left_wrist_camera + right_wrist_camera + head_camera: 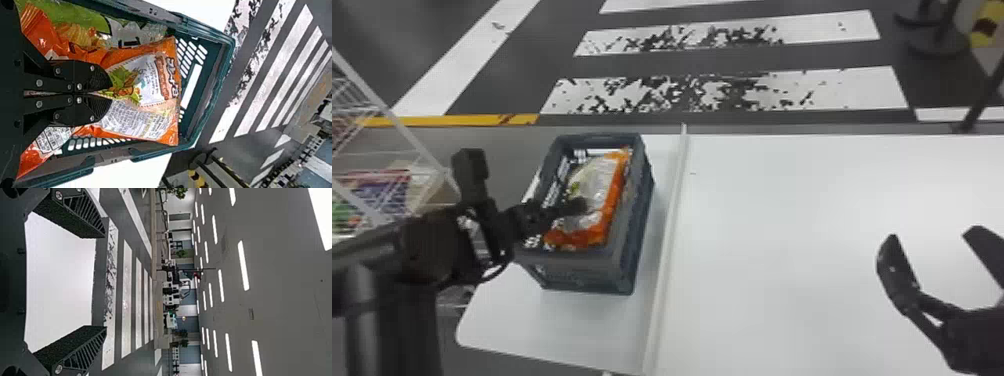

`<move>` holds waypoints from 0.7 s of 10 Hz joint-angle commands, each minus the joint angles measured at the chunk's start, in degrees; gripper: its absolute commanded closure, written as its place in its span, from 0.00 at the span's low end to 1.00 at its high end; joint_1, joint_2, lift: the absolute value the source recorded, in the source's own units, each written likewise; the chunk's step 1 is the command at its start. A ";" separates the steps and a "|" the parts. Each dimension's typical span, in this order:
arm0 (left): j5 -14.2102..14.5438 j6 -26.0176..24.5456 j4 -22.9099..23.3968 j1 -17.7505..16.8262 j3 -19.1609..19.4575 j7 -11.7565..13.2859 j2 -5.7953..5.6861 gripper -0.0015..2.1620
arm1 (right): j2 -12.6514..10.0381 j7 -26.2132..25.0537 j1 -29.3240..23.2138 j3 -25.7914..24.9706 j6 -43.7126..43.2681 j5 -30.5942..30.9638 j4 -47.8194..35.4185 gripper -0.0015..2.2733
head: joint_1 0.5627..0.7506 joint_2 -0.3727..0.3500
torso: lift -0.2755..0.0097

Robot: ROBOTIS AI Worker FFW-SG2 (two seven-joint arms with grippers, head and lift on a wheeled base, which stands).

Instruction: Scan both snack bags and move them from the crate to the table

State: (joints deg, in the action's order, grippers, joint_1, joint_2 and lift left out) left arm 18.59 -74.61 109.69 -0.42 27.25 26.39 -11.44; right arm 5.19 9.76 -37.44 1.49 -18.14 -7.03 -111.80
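The left gripper [578, 205] is pinched closed on the orange bag [613, 200], within the crate's rim [569, 256]; the green bag [80, 16] lies left of it; a gap separates orange bag and far wall; the right gripper [934, 234] is spread wide above the table [782, 225], well right of the crate.

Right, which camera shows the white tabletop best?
The head view: a broad stretch of white tabletop shows, with the crate on its left part. Left wrist view: patches beside the crate. Right wrist view: a section between the fingers of the open right gripper.
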 commanded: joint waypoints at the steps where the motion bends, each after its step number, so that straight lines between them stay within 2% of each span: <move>1: 3.91 -0.06 0.61 0.33 1.93 0.24 0.01 0.94 | 0.00 0.00 0.00 0.00 0.18 0.00 0.00 0.05 | 0.70 0.81 | 0.66; 3: 5.67 -0.94 6.24 2.00 4.30 -0.03 0.36 0.94 | 0.00 0.00 0.00 0.00 0.18 0.18 -0.09 0.05 | 0.70 0.82 | 0.66; 4: 7.07 -3.23 10.28 2.97 4.74 -0.29 0.71 0.94 | -0.09 0.00 -0.09 0.00 0.18 0.18 -0.09 0.05 | 0.70 0.82 | 0.66; 6: 9.88 -4.63 17.92 4.81 4.83 -1.26 2.38 0.94 | -0.09 0.00 -0.18 0.00 0.18 0.18 -0.18 0.05 | 0.70 0.80 | 0.66; 7: 11.38 -4.99 21.70 5.96 3.86 -2.84 3.88 0.94 | -0.09 0.00 -0.18 0.09 0.18 0.18 -0.26 0.05 | 0.70 0.78 | 0.66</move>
State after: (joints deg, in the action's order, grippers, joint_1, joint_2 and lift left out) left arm 29.10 -79.36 129.16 4.90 31.68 23.61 -8.46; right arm 5.14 9.76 -37.61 1.55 -17.97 -6.85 -112.02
